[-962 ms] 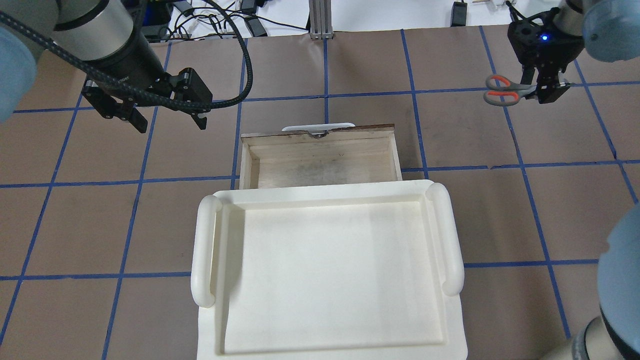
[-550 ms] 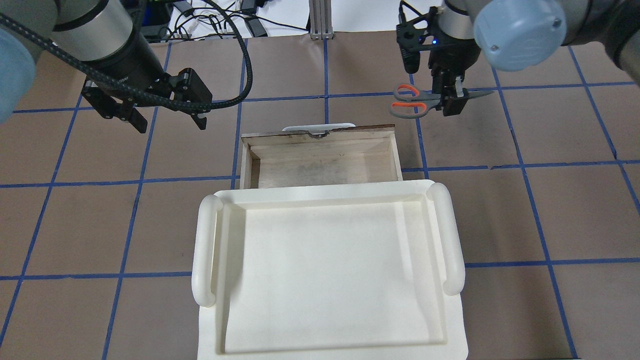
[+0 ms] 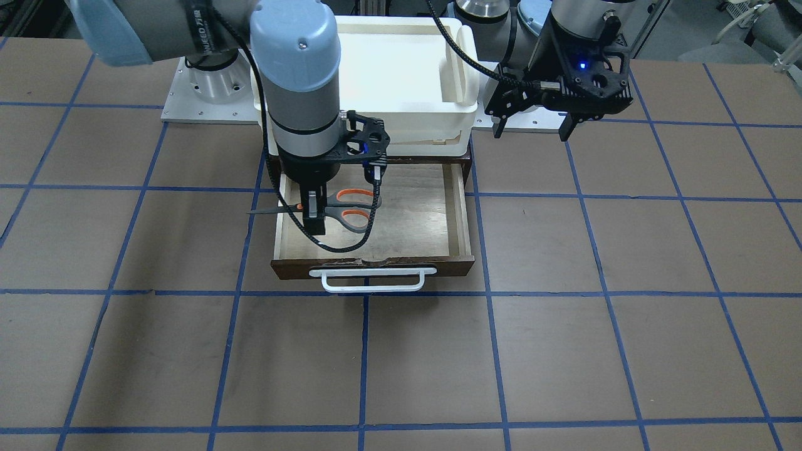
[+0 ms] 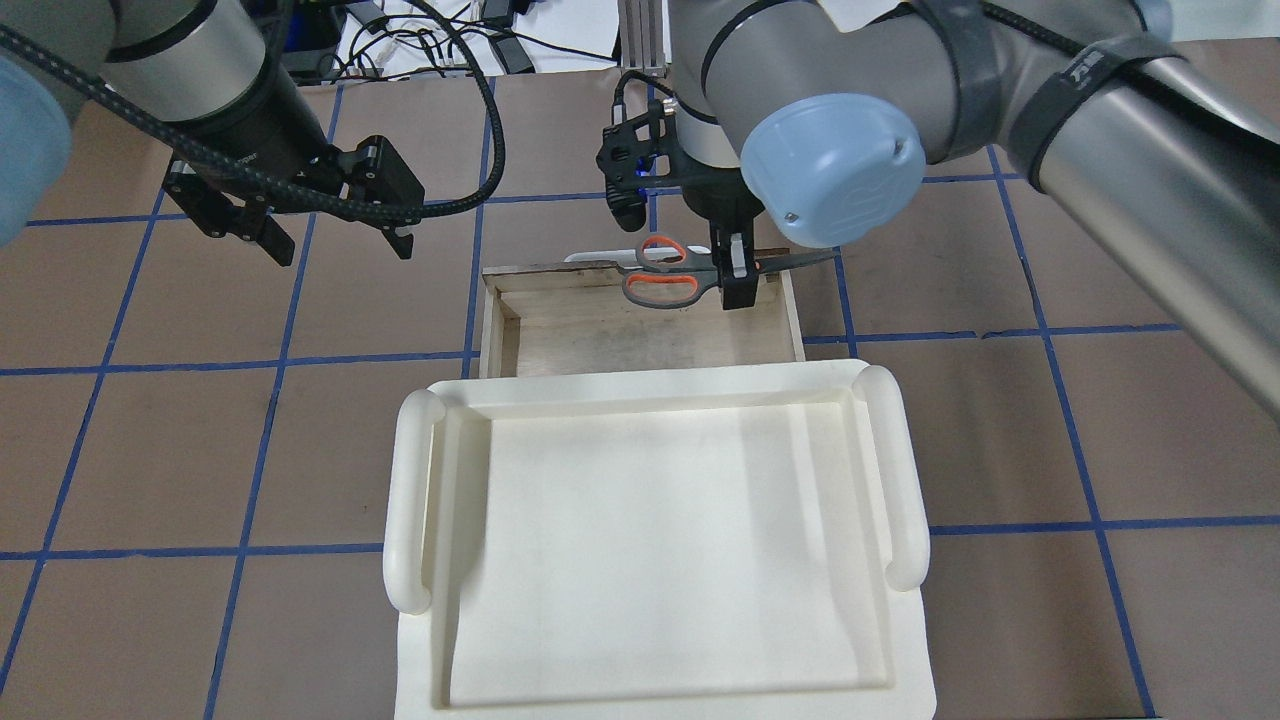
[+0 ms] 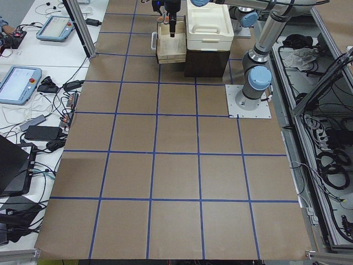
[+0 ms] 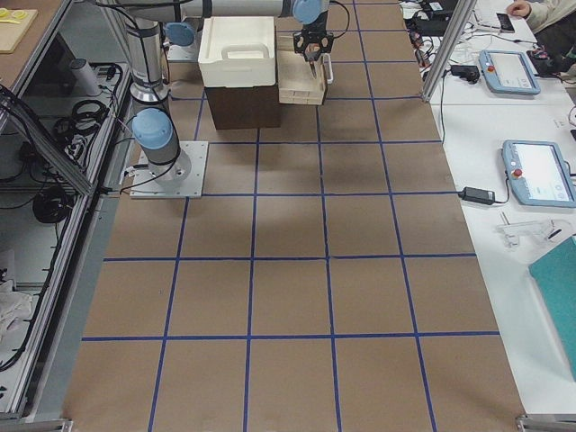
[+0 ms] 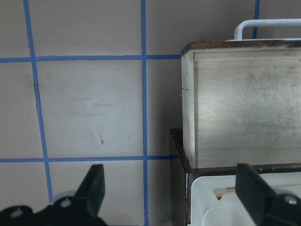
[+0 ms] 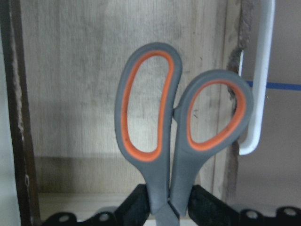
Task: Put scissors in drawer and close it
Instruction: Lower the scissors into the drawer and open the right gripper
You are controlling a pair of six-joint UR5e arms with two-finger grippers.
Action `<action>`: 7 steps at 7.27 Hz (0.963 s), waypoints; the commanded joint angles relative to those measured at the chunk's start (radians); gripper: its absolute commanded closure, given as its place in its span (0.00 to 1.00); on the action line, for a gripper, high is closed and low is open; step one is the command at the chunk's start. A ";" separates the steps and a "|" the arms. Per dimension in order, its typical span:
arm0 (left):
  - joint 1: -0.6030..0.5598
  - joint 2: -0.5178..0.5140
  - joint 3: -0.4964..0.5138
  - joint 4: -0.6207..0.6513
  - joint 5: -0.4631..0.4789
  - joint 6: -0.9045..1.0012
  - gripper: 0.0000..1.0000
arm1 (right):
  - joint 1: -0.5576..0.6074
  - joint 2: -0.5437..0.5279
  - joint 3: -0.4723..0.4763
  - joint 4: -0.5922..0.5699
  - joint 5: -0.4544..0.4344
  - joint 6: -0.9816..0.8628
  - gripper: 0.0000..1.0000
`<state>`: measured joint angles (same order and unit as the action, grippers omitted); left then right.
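I see the fingers of my right gripper [image 3: 313, 216] clenched on the scissors [image 3: 348, 210] near the pivot, holding them level over the open drawer [image 3: 461, 216], blade tips past its side wall, while my left gripper [image 3: 531, 128] hangs with fingers spread, empty, above the surface [image 3: 564, 313].

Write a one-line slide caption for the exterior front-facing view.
Right gripper holds small grey-handled, orange-lined scissors over the open brown-fronted wooden drawer; left gripper hangs open nearby.
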<state>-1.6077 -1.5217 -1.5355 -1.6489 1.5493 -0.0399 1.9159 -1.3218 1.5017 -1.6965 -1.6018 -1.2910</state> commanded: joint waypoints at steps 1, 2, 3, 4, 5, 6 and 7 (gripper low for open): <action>0.000 0.000 0.000 0.000 0.000 0.000 0.00 | 0.038 0.021 0.034 -0.008 0.048 0.082 1.00; 0.000 0.002 0.000 0.000 0.000 0.000 0.00 | 0.055 0.033 0.038 -0.018 0.059 0.090 1.00; 0.000 0.002 0.000 0.000 0.000 0.000 0.00 | 0.064 0.044 0.038 -0.023 0.060 0.090 1.00; 0.000 0.002 0.000 0.000 0.000 0.000 0.00 | 0.074 0.058 0.038 -0.049 0.062 0.119 1.00; 0.000 0.002 0.000 0.000 0.000 0.000 0.00 | 0.093 0.061 0.038 -0.060 0.059 0.128 1.00; 0.000 0.002 0.000 0.000 0.000 0.000 0.00 | 0.104 0.061 0.038 -0.060 0.059 0.157 1.00; 0.000 0.002 0.000 -0.002 0.000 0.000 0.00 | 0.115 0.061 0.038 -0.060 0.059 0.165 0.95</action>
<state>-1.6076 -1.5202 -1.5355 -1.6494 1.5493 -0.0399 2.0167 -1.2620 1.5400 -1.7540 -1.5430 -1.1433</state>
